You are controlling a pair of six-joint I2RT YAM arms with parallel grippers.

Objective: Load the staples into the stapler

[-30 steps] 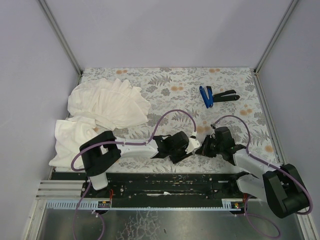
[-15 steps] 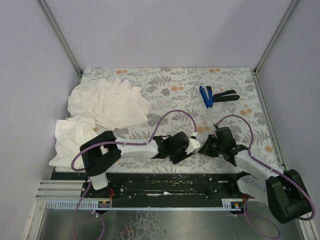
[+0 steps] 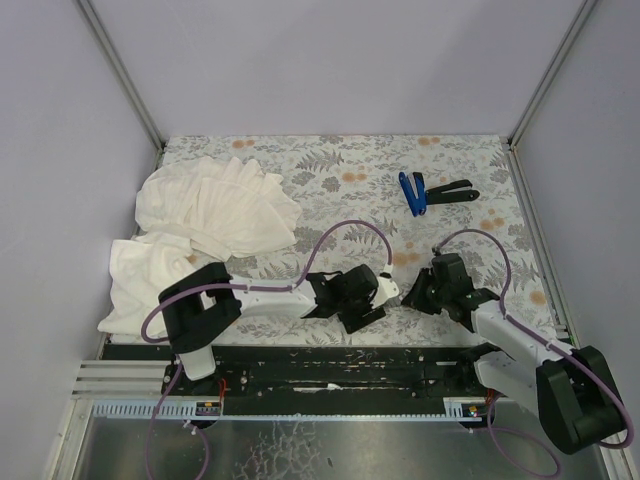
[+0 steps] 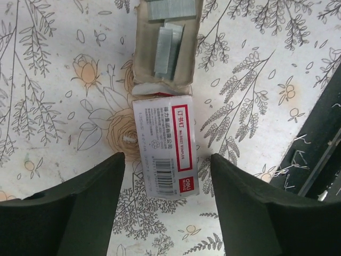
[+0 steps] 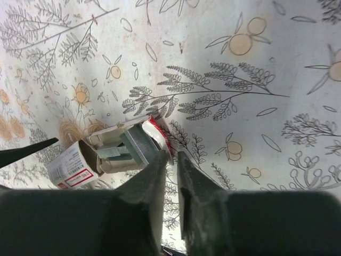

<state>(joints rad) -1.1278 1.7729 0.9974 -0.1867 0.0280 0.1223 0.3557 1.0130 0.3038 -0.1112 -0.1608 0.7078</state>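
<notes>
Staples box [image 4: 165, 141] lies flat between your left gripper's [image 4: 166, 159] wide-spread fingers, untouched, long axis 12 to 6 in the left wrist view, staple strips [image 4: 168, 45] showing in its tray [image 4: 139, 50] at 12. Your right gripper [image 5: 169, 160], barely parted and empty, is nearest them. Stapler [image 3: 420, 192] lies well apart at 12.

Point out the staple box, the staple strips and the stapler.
staple box [image 4: 166, 143]: left wrist view, on its red-framed label.
staple strips [image 4: 167, 50]: left wrist view, on the grey strip lying in the open tray.
stapler [image 3: 411, 193]: top external view, on its blue half.
</notes>
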